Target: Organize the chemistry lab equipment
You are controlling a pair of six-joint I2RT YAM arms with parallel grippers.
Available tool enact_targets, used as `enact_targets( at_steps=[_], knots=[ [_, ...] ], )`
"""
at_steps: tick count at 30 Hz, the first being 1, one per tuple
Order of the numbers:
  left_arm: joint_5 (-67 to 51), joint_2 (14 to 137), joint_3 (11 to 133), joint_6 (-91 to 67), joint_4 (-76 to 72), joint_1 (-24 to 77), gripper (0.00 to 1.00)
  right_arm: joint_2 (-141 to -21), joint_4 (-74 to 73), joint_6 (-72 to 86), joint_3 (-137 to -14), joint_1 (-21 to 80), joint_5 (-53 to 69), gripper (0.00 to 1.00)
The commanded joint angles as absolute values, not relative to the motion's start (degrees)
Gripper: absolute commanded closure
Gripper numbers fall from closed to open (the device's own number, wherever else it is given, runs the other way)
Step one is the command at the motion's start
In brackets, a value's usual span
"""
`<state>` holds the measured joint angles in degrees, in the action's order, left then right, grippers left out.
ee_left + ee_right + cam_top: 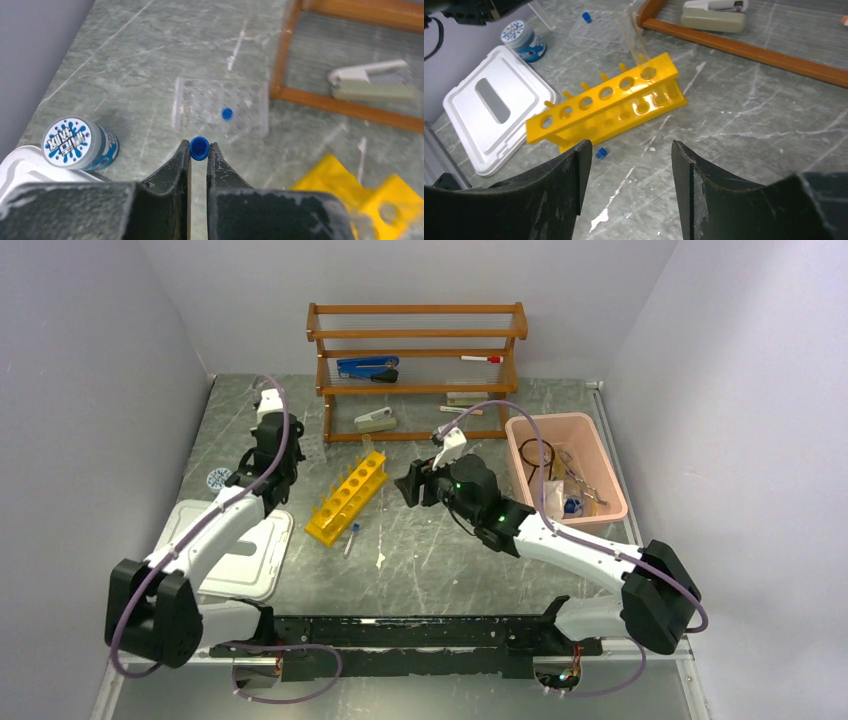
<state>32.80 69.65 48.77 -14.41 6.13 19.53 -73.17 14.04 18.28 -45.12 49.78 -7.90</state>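
My left gripper [199, 151] is shut on a blue-capped tube [199, 147], held above the table just short of a clear holed rack [220, 106]. That rack holds one more blue cap [227, 114]. The yellow test-tube rack [609, 102] lies at mid-table with a clear tube [636, 40] leaning in its end hole. Another blue-capped tube [600, 153] lies on the table beside it. My right gripper [630, 150] is open and holds nothing, hovering just right of the yellow rack [348, 495].
A pink bin [552, 419] at the right holds a black ring and other small items. A wooden shelf rack [415, 370] with a blue stapler stands at the back. A white lid [235, 545] and a round blue-labelled tub [77, 142] sit at the left.
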Motion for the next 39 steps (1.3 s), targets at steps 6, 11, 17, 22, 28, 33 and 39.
enact_targets(
  at_steps=[6,11,17,22,28,33,39],
  knots=[
    [21.5,77.5,44.8,-18.0,-13.2,8.7,0.95,-74.8,20.2,18.7,-41.4,43.8,-2.4,0.38],
    [18.0,81.2,43.1,-20.8,-17.9,6.9,0.95,-75.3,21.6,18.3,-40.7,42.4,-1.7,0.39],
    [15.4,84.4,41.2,-20.6,-23.7,6.6,0.95,-75.7,22.3,17.9,-40.5,41.8,-1.9,0.39],
    [16.8,85.7,40.1,-19.5,-26.4,6.6,0.95,-75.8,22.0,17.9,-40.9,41.4,-2.0,0.39],
    [17.1,86.6,40.1,-18.1,-26.3,6.6,0.95,-76.2,22.2,17.8,-40.9,40.9,-2.2,0.39],
    [17.8,87.8,41.0,-16.0,-25.8,6.7,0.95,-76.5,22.4,18.0,-41.0,40.9,-1.9,0.39],
    [18.7,88.9,41.5,-13.9,-25.0,6.7,0.95,-76.7,22.3,18.1,-41.0,40.8,-2.0,0.39]
  ],
)
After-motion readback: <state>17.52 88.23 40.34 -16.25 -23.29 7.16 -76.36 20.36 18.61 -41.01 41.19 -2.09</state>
